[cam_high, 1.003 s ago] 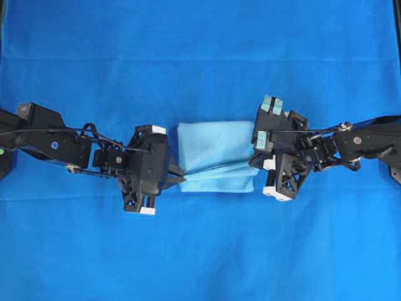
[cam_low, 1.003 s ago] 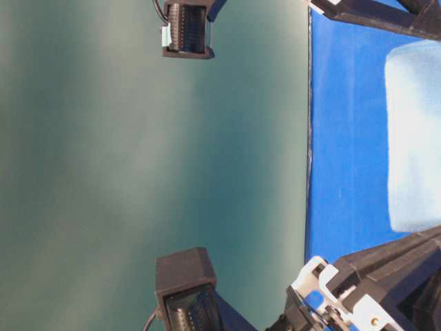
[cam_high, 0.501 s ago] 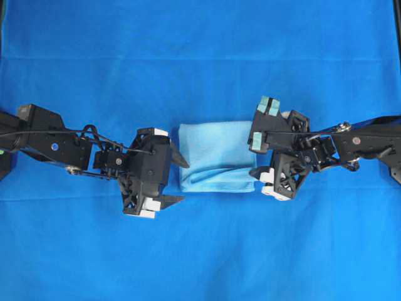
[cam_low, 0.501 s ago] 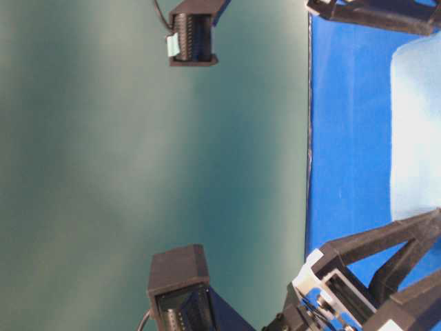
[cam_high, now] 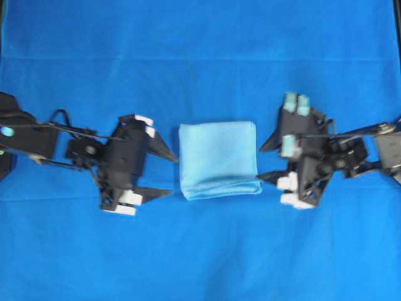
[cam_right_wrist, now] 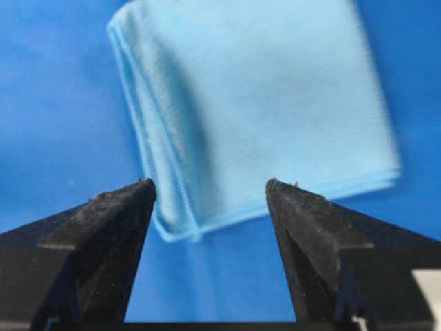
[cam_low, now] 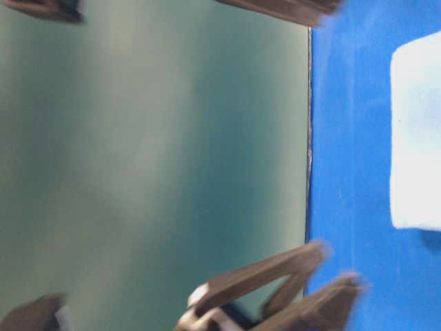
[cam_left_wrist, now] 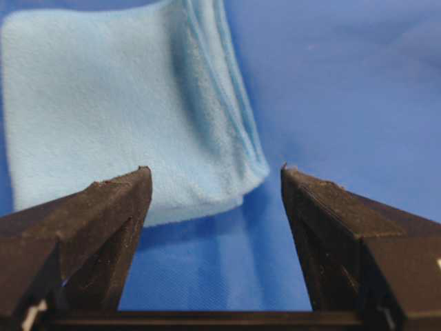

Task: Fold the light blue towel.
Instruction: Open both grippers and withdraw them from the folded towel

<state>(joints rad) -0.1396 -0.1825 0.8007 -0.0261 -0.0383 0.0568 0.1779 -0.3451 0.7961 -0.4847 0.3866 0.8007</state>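
From my left claw (cam_left_wrist: 213, 172) I see both jaws spread wide with nothing between them but bare table cover (cam_left_wrist: 344, 83). Just ahead of the tips lies the towel (cam_left_wrist: 103, 103), folded, its stacked hemmed edges running away from the claw on the right side of the cloth and ending in a rounded corner closest to the gap. The jaw tips do not touch it.

From my right claw (cam_right_wrist: 210, 183) the picture is much the same: jaws released and wide apart, empty, with the towel (cam_right_wrist: 262, 103) lying just beyond the tips. Here the layered edges sit on the left side of the cloth, and the near corner falls between the two jaws, slightly ahead of them.

Overhead, the towel (cam_high: 218, 158) lies flat as a near-square packet between the two claws, the left claw (cam_high: 164, 174) on one side and the right claw (cam_high: 268, 158) on the other, each close beside it but apart from it, tips pointing at it. The layered edge runs along the side nearer the bottom of that view. The arms are blurred.

In the table-level view, part of the towel (cam_low: 417, 131) shows on the cover (cam_low: 351, 138); the dark arm parts there are too blurred to read.
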